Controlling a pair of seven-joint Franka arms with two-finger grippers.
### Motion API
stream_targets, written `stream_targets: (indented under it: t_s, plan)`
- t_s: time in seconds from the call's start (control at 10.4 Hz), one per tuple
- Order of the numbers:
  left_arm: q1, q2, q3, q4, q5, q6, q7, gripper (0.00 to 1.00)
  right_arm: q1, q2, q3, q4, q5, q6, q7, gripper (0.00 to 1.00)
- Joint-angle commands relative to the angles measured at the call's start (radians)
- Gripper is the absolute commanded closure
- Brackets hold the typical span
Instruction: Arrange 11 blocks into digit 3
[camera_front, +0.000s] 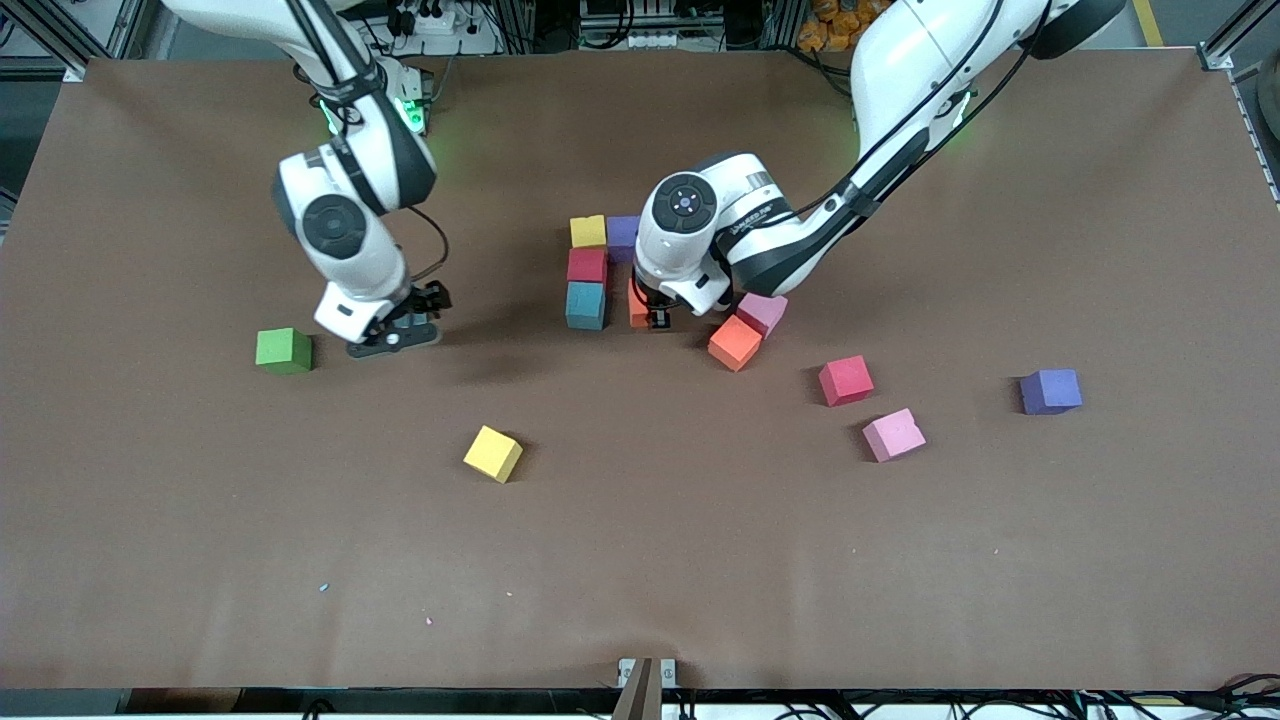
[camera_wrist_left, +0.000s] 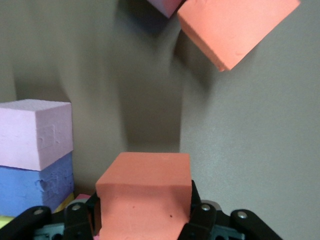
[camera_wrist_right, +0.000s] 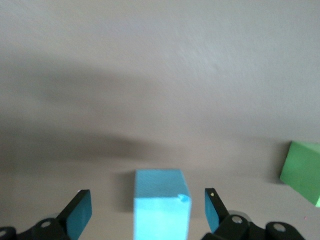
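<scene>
- Your left end effector (camera_wrist_left: 145, 220) pinches an orange block (camera_wrist_left: 145, 200) beside the teal block (camera_front: 585, 305).
- Your right end effector (camera_wrist_right: 147, 212) hangs spread around a light-blue block (camera_wrist_right: 160, 202), near the green cube (camera_front: 284, 351).

Green cube (camera_front: 284, 351), brown table (camera_front: 640, 560), toward right arm's end

Yellow, purple, red and teal blocks (camera_front: 588, 271) sit clustered mid-counter; an orange block (camera_front: 638, 305) is gripped beside them; others (camera_front: 846, 380) lie scattered.
</scene>
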Motion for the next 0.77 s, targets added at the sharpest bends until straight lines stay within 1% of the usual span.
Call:
stream_targets:
  t_s: [0.0, 0.1, 0.19, 0.29, 0.38, 0.67]
  plan:
    - [-0.047, 0.015, 0.027, 0.007, 0.062, 0.027, -0.061, 1.0, -0.004, -0.066, -0.027, -0.108, 0.091, 0.027, -0.06, 0.0]
    - [-0.076, 0.015, 0.047, 0.007, 0.063, 0.033, -0.061, 1.0, -0.002, -0.063, -0.027, -0.134, 0.126, 0.039, -0.063, 0.0]
    - [-0.119, 0.016, 0.082, 0.007, 0.077, 0.047, -0.061, 1.0, -0.002, -0.063, -0.027, -0.177, 0.131, 0.095, -0.07, 0.0]
    - [-0.157, 0.025, 0.112, 0.01, 0.082, 0.05, -0.063, 1.0, 0.0, -0.055, -0.028, -0.193, 0.131, 0.135, -0.095, 0.0]
    - [-0.172, 0.025, 0.125, 0.014, 0.085, 0.05, -0.061, 1.0, -0.004, -0.052, -0.03, -0.188, 0.131, 0.137, -0.133, 0.0]
    - [-0.173, 0.031, 0.127, 0.017, 0.105, 0.053, -0.057, 1.0, -0.005, -0.04, -0.03, -0.188, 0.134, 0.149, -0.139, 0.0]
